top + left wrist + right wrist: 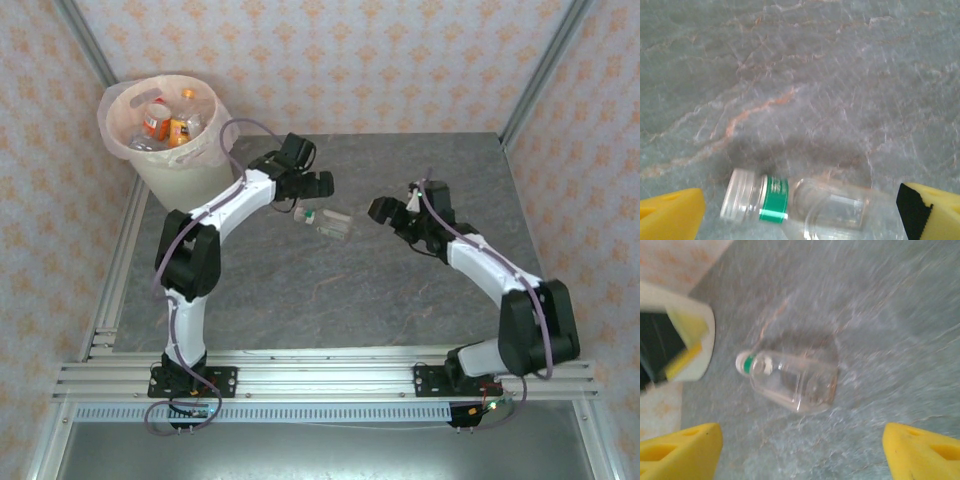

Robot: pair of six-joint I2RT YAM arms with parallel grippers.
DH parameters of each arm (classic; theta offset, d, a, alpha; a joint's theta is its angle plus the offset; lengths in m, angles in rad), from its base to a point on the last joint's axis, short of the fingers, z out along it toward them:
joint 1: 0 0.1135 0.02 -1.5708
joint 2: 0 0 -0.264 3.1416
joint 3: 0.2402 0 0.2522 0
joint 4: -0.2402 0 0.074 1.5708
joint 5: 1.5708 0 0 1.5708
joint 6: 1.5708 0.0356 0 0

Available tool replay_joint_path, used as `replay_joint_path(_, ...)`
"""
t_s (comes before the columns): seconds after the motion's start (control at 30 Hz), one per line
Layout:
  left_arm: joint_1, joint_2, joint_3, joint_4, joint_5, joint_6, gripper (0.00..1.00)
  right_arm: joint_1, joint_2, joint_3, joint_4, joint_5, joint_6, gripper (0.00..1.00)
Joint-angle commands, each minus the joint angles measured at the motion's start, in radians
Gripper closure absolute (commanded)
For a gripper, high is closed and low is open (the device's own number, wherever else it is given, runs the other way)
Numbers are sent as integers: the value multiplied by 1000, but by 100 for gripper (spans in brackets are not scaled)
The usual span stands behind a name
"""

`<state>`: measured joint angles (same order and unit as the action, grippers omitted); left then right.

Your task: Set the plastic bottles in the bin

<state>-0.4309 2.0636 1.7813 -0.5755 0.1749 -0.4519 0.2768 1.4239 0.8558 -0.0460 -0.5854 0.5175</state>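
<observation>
From above, the bin (178,178) stands off the table's (300,300) 10 o'clock corner, with several bottles (165,125) already lying inside. One clear bottle (326,223) with a green neck band lies on its side a little toward 12 o'clock of the table's middle. My left claw (306,195) hangs over its 9 o'clock end. My right claw (393,212) is at its 3 o'clock, apart from it.

On my left wrist camera, the yellow pads (670,215) stand wide at 8 and 4 o'clock. The bottle (805,205) lies between them, cap toward 9, and nothing is gripped. Its length runs almost pad to pad, so closing here would catch it end to end — a slippery hold, I reckon.

On my right wrist camera, those pads (680,450) are wide too, at 7 and 5 o'clock, with the bottle (790,382) ahead near centre. This claw is moving fast and closing; the left is nearer the bin.
</observation>
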Motion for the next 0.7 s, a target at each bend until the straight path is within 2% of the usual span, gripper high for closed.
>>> replay_joint_path(0.0, -8, 117, 141, -82, 2, 27, 0, 68, 87, 52, 60, -99, 45, 26)
replay_joint_path(0.13, 11, 282, 362, -203, 24, 25, 0, 141, 189, 29, 184, -68, 166, 57)
replay_joint_path(0.3, 13, 315, 355, -132, 147, -19, 0, 192, 292, 54, 164, -18, 203, 97)
replay_joint_path(0.33, 12, 313, 337, -114, 188, -33, 0, 191, 304, 56, 170, -10, 212, 100)
replay_joint_path(0.4, 11, 309, 322, -131, 222, -52, 0, 191, 322, 55, 186, 16, 219, 100)
replay_joint_path(0.5, 12, 258, 231, -132, 207, -67, 0, 192, 346, 67, 196, 59, 215, 100)
replay_joint_path(0.67, 11, 119, 7, -29, 203, -122, 0, 183, 402, 81, 263, 105, 253, 100)
